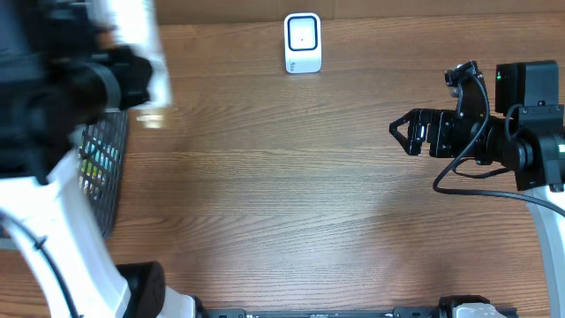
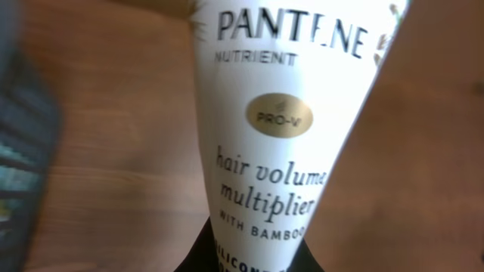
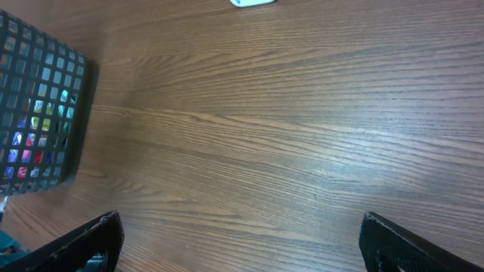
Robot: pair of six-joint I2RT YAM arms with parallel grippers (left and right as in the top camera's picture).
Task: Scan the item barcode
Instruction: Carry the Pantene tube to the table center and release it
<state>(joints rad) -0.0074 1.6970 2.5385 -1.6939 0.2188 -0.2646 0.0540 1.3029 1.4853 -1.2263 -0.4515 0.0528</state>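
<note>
- The brown wooden surface (image 3: 265, 136) is filling almost the whole view, with its grain running from left to right.
- The right hand (image 3: 242, 253) is hanging wide open above it. Only its two black fingertips (image 3: 94, 242) are showing, one in each lower corner, and bare wood is showing between them.
- A black mesh basket (image 3: 45, 91) is sitting at the left edge, partly cut by the frame. Colourful things are showing through its grid, but they are too unclear to name.
- A small white object (image 3: 252, 2) is peeking in at the top edge, well apart from the basket.
</note>
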